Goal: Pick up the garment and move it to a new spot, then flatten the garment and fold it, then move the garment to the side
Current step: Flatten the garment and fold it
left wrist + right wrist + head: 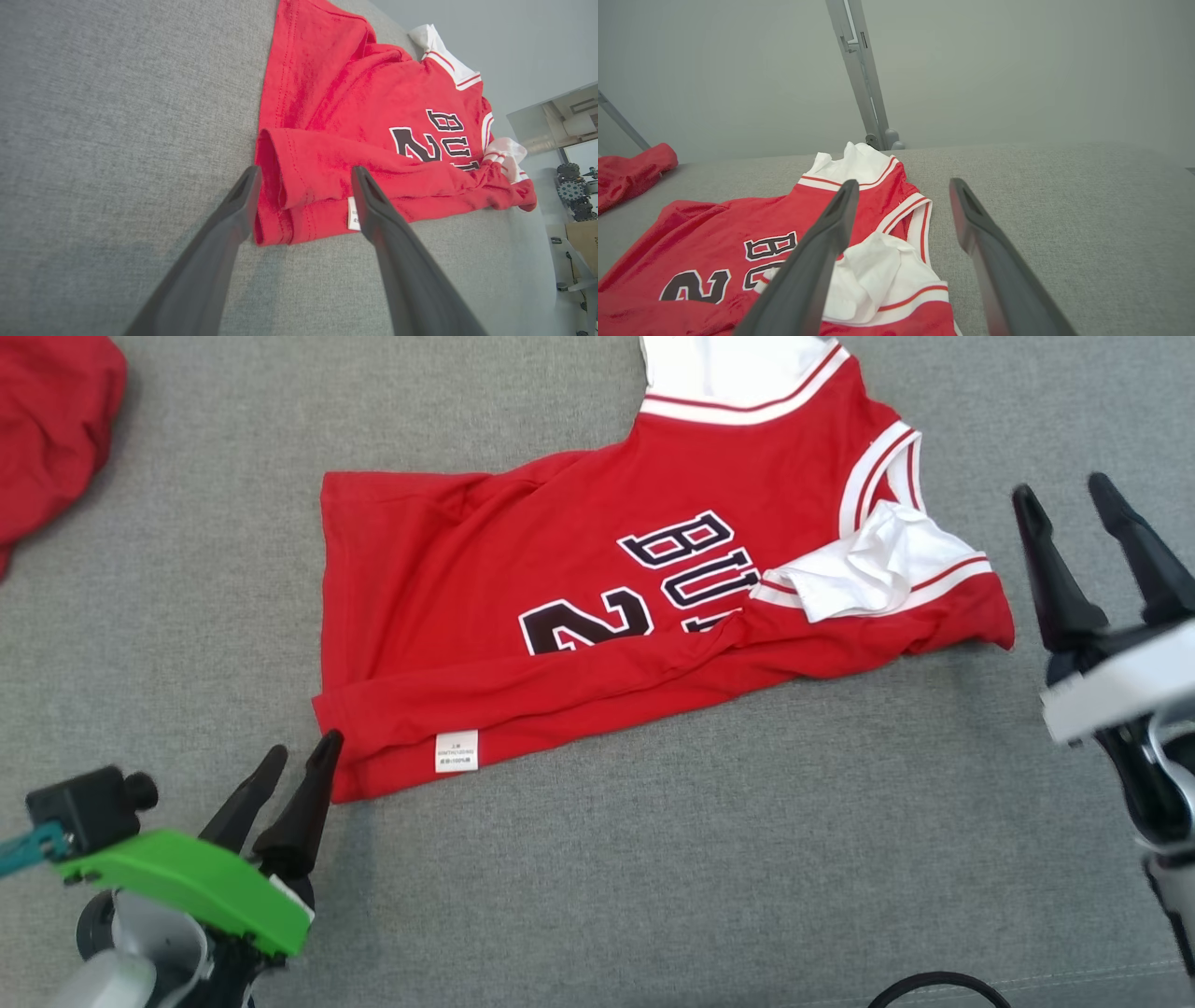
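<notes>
Far left, a second red cloth (47, 429) lies bunched in the corner, well apart from the work. Near left, my left gripper (304, 745) hangs with jaws spread, fingertips just beside the hem corner (341, 784) of the red jersey (560, 569). I cannot tell from this angle whether the tip nearer the hem touches it.

The jersey lies lengthwise across the middle of the grey surface (653, 877), hem to the left and shoulders to the right. Its near long edge is turned over toward the lettering, with the care label (456, 751) facing up. At the right end a white sleeve (868, 569) sits crumpled on the fold. My right gripper (1062, 485) hovers off that end, jaws wide and holding nothing.

As I read it, one lengthwise fold is laid and needs tidying before the next. I should smooth the white sleeve flat first. Then I should pinch both layers at the hem corner and at the shoulder end together and keep the cloth taut between my hands, so the turned edge stays straight.

For room, there is bare grey between the far-left cloth and the hem, and a broad bare strip along the near side. A black cable (938, 985) curls at the near edge. To the right the surface is open. On the far side the jersey's white trim lies close to the surface's edge, where a metal post (859, 70) stands, so I would carry it near or right.
</notes>
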`<state>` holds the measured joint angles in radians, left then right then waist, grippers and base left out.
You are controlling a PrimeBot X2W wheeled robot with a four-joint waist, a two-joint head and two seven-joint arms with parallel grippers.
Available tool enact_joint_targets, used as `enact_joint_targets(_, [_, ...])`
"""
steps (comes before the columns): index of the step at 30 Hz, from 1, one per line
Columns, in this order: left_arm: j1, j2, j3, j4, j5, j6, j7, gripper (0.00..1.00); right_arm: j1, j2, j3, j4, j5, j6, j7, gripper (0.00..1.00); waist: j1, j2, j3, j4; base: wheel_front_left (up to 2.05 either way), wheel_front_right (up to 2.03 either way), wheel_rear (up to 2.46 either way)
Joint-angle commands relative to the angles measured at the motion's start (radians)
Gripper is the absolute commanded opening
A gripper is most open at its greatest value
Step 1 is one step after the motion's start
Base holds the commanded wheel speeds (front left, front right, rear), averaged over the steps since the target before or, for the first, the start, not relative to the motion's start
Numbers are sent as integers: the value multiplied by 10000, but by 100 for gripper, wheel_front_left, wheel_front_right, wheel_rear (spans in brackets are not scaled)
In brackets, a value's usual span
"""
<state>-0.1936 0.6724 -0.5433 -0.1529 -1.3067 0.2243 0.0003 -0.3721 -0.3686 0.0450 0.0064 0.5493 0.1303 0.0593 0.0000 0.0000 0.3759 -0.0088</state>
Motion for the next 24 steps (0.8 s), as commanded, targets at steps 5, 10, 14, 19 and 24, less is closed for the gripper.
enact_joint_targets(5, [971,47,206,-885,887,336,-1483,100,1288,-394,-454,-796,-1725,3,-1273,100,0,0,-532,-96,0,0,0])
enact_joint_targets(10, [1224,-698,-191,-482,2314,134,-2476,100,2139,-7,-662,-746,-3031,3,-2319,100,0,0,-800,-170,0,0,0])
enact_joint_targets(14, [1020,-1513,-8,746,3191,-157,-2649,100,2349,539,-738,144,-3496,1,-2728,100,0,0,-904,-180,0,0,0])
enact_joint_targets(19, [512,-2031,-225,2269,3449,-732,-2517,100,1553,838,-515,1932,-3737,-3,-2641,100,0,0,-695,-175,0,0,0])
enact_joint_targets(24, [-257,-2211,-454,3472,3346,-889,-1811,100,384,759,153,3419,-3498,-5,-2543,100,0,0,-276,-34,0,0,0])
